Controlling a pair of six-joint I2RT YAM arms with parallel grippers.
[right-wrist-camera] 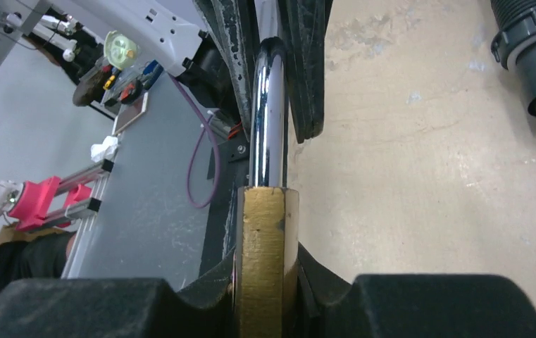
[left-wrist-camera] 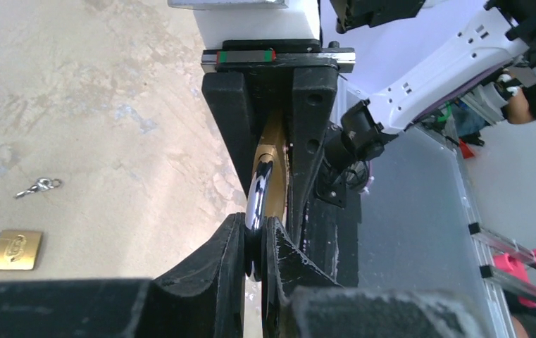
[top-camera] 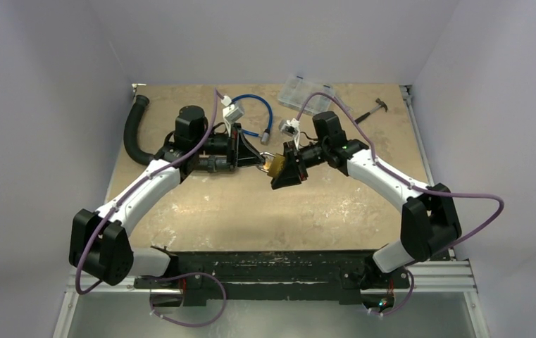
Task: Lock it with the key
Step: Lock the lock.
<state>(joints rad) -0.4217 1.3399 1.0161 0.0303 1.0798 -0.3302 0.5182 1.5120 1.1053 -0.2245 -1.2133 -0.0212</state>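
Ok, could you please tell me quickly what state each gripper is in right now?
Left gripper: closed on the padlock shackle.
Right gripper: closed on the brass padlock body.

The padlock (right-wrist-camera: 265,239) is partly hidden by the right gripper (right-wrist-camera: 266,282). A second padlock (left-wrist-camera: 15,250) is cut off at the picture's edge.

You can pass freely over the near table (top-camera: 251,211). Mid-table the left gripper (top-camera: 263,160) and right gripper (top-camera: 284,171), joined on the padlock (top-camera: 276,166), bar the way. Behind stand hose (top-camera: 134,134), cable (top-camera: 270,113), box (top-camera: 307,91) and hammer (top-camera: 370,111) (far right corner). A spare padlock (left-wrist-camera: 15,250) lies beside the left gripper.
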